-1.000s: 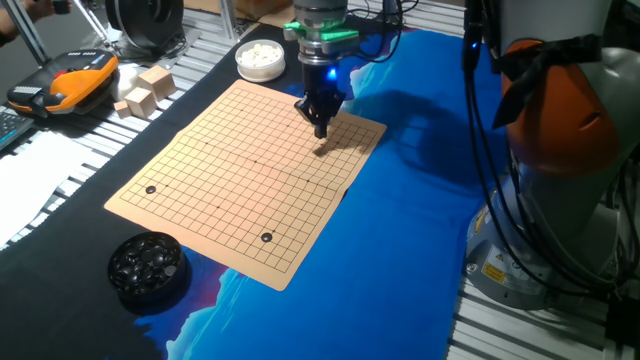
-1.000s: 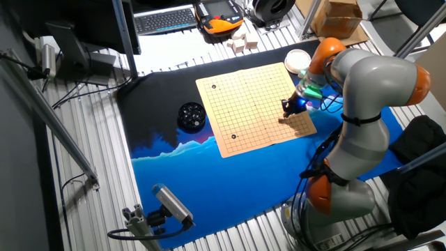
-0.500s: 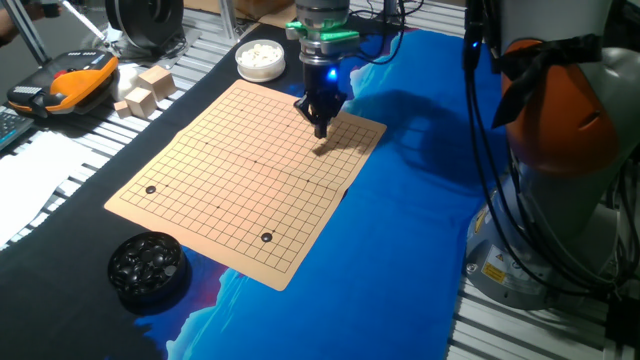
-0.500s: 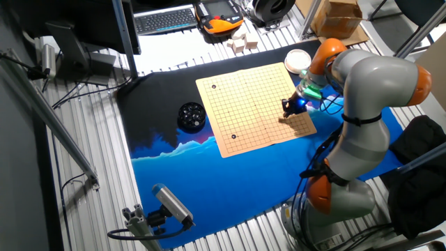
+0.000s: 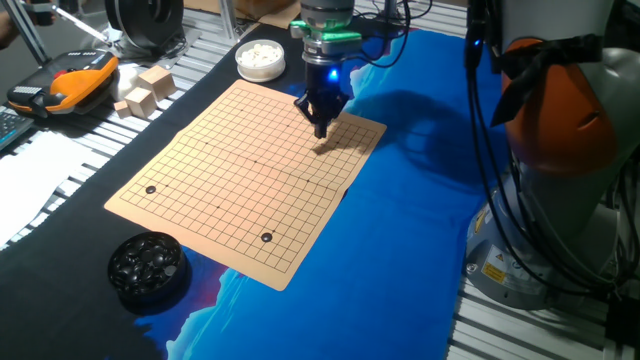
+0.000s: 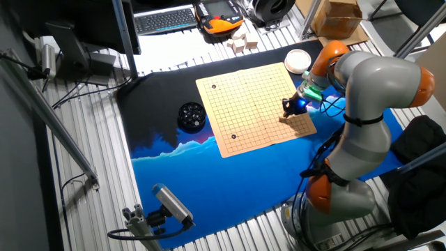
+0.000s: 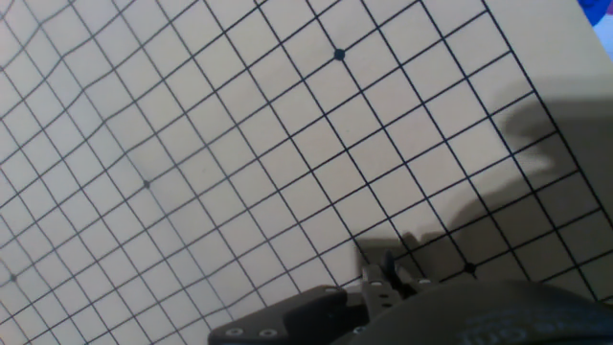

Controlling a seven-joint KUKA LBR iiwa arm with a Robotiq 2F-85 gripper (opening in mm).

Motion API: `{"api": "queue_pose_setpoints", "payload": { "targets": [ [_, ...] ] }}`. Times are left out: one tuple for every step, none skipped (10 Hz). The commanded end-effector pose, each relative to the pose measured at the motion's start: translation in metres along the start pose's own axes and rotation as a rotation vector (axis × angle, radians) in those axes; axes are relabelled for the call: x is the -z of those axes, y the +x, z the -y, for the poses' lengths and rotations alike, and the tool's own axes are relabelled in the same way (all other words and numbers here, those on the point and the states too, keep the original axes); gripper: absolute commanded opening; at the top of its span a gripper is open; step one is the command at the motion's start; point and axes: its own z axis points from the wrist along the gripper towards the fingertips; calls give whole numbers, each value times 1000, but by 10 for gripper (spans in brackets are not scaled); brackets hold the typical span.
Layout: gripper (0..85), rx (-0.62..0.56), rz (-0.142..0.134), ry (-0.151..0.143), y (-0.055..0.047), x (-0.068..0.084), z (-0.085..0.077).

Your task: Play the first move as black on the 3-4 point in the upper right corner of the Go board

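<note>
The tan Go board (image 5: 230, 180) lies on the black and blue cloth, also seen in the other fixed view (image 6: 251, 104). My gripper (image 5: 321, 128) hangs just above the board's corner region nearest the arm, a few lines in from both edges, with fingers drawn together. In the hand view the gripper (image 7: 391, 273) shows a small dark thing pinched at its tips, which looks like the black stone, over the grid lines (image 7: 192, 144). The 3-4 point lies in the grid under the gripper; I cannot single out the crossing. Two black stones (image 5: 151, 189) (image 5: 266, 237) sit on the board's near side.
A black bowl of black stones (image 5: 148, 265) stands off the board's near corner. A white bowl of white stones (image 5: 260, 57) stands beyond the far corner. Wooden blocks (image 5: 145, 92) and an orange device (image 5: 75, 80) lie at the left. The arm's base (image 5: 560, 150) fills the right.
</note>
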Motion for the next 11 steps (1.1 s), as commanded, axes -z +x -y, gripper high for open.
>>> {"api": "queue_pose_setpoints", "payload": {
  "targets": [
    [0, -1, -2, -2, 0, 0, 0],
    [0, -1, -2, -2, 0, 0, 0],
    [0, 1, -7, 1, 1, 3, 2],
    [0, 3, -14, 2, 2, 5, 5],
    [0, 13, -12, 13, 3, 6, 8],
    [0, 31, -6, 37, 4, 6, 12],
    [0, 50, -4, 54, 3, 6, 17],
    [0, 60, -14, 46, 1, 5, 23],
    [0, 72, -14, 48, -2, 5, 29],
    [0, 83, -17, 44, -5, 5, 34],
    [0, 86, -17, 40, -7, 4, 37]
  ]
}}
